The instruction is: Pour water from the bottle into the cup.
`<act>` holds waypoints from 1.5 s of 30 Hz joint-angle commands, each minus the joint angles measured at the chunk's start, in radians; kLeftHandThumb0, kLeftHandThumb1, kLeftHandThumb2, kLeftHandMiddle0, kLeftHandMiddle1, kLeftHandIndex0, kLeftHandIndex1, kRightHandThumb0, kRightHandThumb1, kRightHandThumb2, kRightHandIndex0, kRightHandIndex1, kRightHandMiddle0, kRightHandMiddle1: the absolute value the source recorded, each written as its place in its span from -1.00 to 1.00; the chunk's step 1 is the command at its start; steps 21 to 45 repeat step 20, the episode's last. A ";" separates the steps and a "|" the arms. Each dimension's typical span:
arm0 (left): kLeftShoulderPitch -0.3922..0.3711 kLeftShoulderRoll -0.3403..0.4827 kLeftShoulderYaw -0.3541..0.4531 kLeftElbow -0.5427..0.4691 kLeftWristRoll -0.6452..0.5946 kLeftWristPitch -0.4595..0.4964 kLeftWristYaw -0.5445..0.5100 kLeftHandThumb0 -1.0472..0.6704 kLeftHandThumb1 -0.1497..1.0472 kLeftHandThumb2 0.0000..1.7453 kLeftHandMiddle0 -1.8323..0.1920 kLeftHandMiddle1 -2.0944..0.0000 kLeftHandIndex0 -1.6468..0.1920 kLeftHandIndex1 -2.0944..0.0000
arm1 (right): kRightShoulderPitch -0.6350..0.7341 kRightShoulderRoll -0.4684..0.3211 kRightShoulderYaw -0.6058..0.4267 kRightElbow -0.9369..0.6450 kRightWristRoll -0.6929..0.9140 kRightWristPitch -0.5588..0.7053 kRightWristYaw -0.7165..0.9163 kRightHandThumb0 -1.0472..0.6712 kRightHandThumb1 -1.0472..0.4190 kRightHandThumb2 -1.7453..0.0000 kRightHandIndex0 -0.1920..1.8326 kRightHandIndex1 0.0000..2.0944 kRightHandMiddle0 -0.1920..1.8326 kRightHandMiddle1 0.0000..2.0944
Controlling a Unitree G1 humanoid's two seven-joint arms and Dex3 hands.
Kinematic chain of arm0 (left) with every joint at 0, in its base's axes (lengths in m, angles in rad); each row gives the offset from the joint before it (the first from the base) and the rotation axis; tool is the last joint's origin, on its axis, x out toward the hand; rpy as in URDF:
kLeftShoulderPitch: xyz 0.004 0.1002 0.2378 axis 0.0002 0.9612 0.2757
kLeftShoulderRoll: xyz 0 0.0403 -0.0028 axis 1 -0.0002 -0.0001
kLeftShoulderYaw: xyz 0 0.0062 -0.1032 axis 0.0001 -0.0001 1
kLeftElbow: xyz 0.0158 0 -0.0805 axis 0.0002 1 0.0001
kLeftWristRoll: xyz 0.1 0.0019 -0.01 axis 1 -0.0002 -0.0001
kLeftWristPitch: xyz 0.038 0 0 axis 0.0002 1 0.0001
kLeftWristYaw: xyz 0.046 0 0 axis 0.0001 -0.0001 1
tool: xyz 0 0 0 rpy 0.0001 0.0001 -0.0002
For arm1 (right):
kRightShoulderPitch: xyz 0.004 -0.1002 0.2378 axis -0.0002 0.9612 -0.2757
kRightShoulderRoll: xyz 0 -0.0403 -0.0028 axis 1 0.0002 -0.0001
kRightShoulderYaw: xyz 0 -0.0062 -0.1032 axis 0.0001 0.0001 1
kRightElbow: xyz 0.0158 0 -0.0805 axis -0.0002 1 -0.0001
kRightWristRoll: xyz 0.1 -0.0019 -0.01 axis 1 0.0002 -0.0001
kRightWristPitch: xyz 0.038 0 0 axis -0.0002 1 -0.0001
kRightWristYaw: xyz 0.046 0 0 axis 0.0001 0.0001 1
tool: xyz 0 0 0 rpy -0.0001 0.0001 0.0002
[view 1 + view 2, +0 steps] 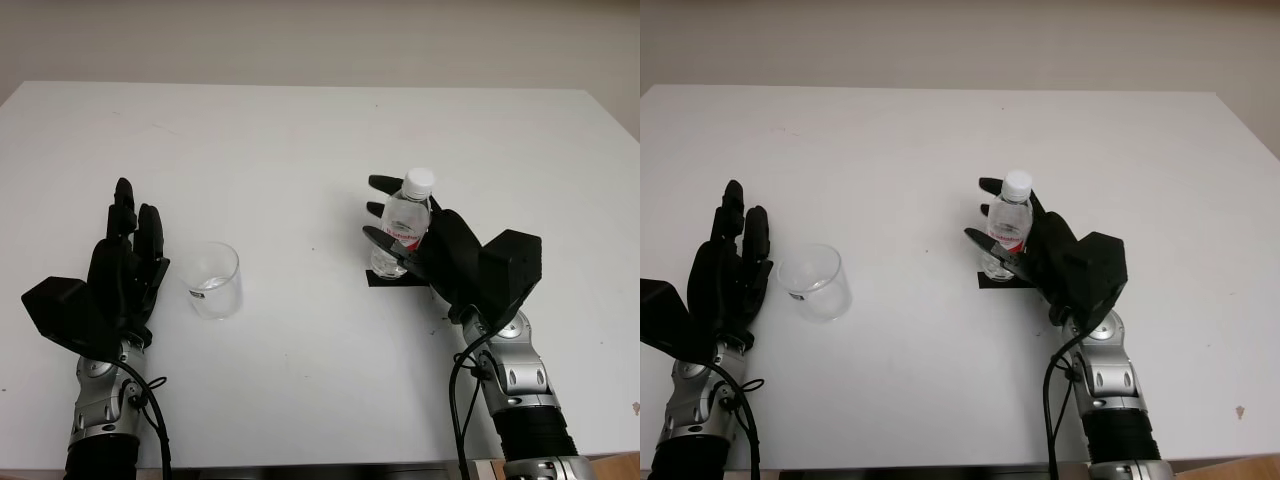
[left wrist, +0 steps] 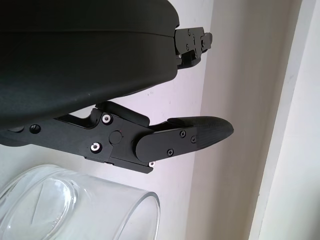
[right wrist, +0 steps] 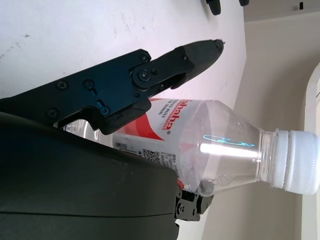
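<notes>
- Left hand (image 1: 125,262): open, holding nothing, on the near left of the white table (image 1: 300,130), just beside the cup.
- Cup (image 1: 215,280): clear, upright, on the table.
- Right hand (image 1: 420,240): fingers opening around the bottle.
- Bottle (image 1: 404,222): upright, white cap on, standing over a black square mark (image 1: 385,279).

The right robot hand (image 1: 420,250) hides part of the bottle's (image 1: 405,222) label.

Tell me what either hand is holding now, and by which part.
The right hand is opening around the bottle's labelled middle, letting it go, cap still on. The left hand, beside the cup, is open.
</notes>
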 commanded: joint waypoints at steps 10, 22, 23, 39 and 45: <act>0.004 0.014 0.003 -0.016 0.000 0.008 -0.004 -0.48 1.00 -0.41 0.90 0.95 0.89 0.94 | 0.020 -0.022 -0.005 -0.006 0.006 -0.027 0.032 -0.79 -0.77 0.94 -1.00 -1.00 -1.00 -1.00; 0.001 0.013 0.002 -0.012 0.000 0.007 -0.006 -0.48 1.00 -0.41 0.91 0.95 0.90 0.95 | 0.045 -0.012 -0.026 0.007 -0.020 -0.078 -0.055 -0.89 -0.79 0.94 -1.00 -1.00 -1.00 -1.00; 0.001 0.013 0.002 -0.012 0.000 0.007 -0.006 -0.48 1.00 -0.41 0.91 0.95 0.90 0.95 | 0.045 -0.012 -0.026 0.007 -0.020 -0.078 -0.055 -0.89 -0.79 0.94 -1.00 -1.00 -1.00 -1.00; 0.001 0.013 0.002 -0.012 0.000 0.007 -0.006 -0.48 1.00 -0.41 0.91 0.95 0.90 0.95 | 0.045 -0.012 -0.026 0.007 -0.020 -0.078 -0.055 -0.89 -0.79 0.94 -1.00 -1.00 -1.00 -1.00; 0.001 0.013 0.002 -0.012 0.000 0.007 -0.006 -0.48 1.00 -0.41 0.91 0.95 0.90 0.95 | 0.045 -0.012 -0.026 0.007 -0.020 -0.078 -0.055 -0.89 -0.79 0.94 -1.00 -1.00 -1.00 -1.00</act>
